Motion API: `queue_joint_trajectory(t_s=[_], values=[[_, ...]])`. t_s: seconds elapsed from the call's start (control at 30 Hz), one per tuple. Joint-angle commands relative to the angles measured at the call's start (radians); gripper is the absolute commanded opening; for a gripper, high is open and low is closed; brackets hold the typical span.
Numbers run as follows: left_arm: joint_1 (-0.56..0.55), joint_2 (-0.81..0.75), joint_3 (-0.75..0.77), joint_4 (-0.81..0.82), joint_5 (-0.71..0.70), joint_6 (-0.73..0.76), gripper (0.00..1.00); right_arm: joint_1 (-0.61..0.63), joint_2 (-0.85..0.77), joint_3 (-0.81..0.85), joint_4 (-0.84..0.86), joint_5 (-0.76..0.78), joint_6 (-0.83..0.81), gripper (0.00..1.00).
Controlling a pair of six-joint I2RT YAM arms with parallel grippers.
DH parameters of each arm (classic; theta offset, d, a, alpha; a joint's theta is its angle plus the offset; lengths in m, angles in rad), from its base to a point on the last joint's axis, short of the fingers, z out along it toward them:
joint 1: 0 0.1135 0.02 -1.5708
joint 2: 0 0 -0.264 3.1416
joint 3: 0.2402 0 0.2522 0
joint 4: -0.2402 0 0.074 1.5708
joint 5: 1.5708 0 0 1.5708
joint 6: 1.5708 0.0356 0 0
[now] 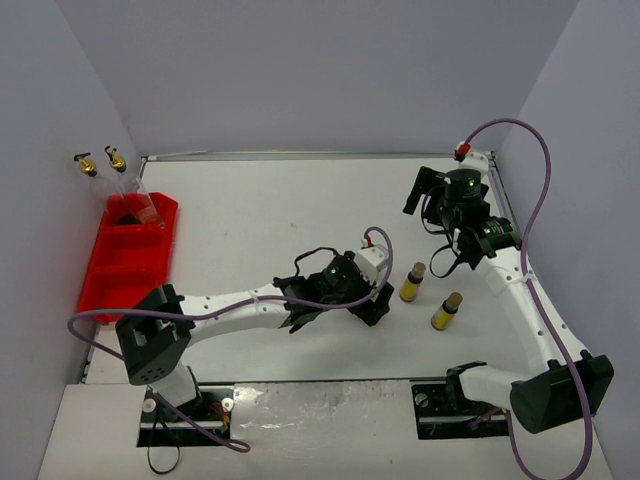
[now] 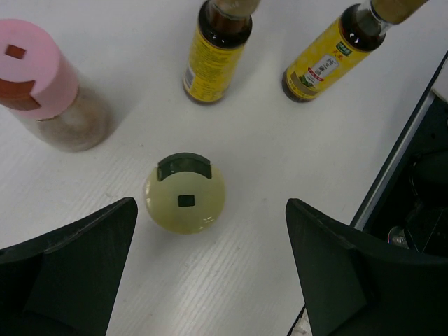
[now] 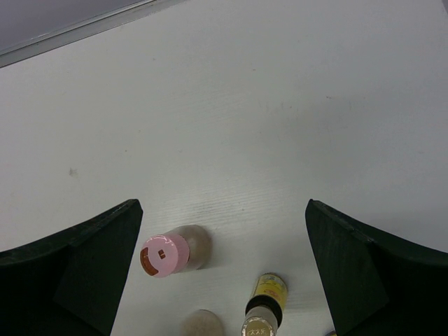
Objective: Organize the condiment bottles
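My left gripper (image 2: 210,280) hangs open over the table, with nothing between its fingers (image 2: 70,273). Just ahead of them stands the squat yellow-capped bottle (image 2: 185,192), closer to the left finger. The pink-capped bottle (image 2: 35,70) is further off to the left. Two slim yellow bottles (image 2: 217,49) (image 2: 329,59) stand beyond; from above they show on the right part of the table (image 1: 411,283) (image 1: 446,311). Two tall clear bottles with gold spouts (image 1: 116,160) lean in the red tray (image 1: 120,275). My right gripper (image 3: 224,280) is open and raised, looking down on the pink-capped bottle (image 3: 166,253).
The left arm (image 1: 250,300) reaches across the middle and hides both squat bottles from the top camera. The right arm (image 1: 500,260) runs along the right wall. The tray lies against the left wall. A metal rail (image 1: 320,155) edges the far side.
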Motion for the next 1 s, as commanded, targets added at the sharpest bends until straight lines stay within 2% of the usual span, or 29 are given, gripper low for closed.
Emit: queue_joint_trajectory(t_s=[0.0, 0.4, 0.5, 0.57, 0.67, 0.7, 0.87, 0.97], values=[[-0.033, 0.02, 0.082, 0.064, -0.047, 0.018, 0.84, -0.004, -0.032, 0.041, 0.031, 0.026, -0.008, 1.0], [-0.045, 0.147, 0.121, 0.092, -0.133, 0.044, 0.82, -0.006, -0.055, 0.039, 0.027, 0.015, -0.011, 1.0], [-0.045, 0.166, 0.141, 0.081, -0.142, 0.042, 0.75, -0.007, -0.058, 0.038, 0.024, 0.016, -0.013, 1.0], [-0.047, 0.174, 0.149, 0.064, -0.165, 0.04, 0.56, -0.006, -0.059, 0.038, 0.024, 0.017, -0.013, 1.0], [-0.055, 0.161, 0.146, 0.045, -0.209, 0.036, 0.07, -0.007, -0.06, 0.036, 0.025, 0.016, -0.013, 1.0], [-0.056, 0.155, 0.148, 0.037, -0.224, 0.035, 0.0, -0.006, -0.06, 0.036, 0.025, 0.017, -0.015, 1.0], [-0.096, 0.074, 0.156, -0.03, -0.396, 0.058, 0.0, -0.007, -0.056, 0.036, 0.023, 0.02, -0.013, 1.0], [-0.103, -0.022, 0.184, -0.146, -0.52, 0.039, 0.0, -0.007, -0.056, 0.04, 0.023, 0.018, -0.013, 1.0]])
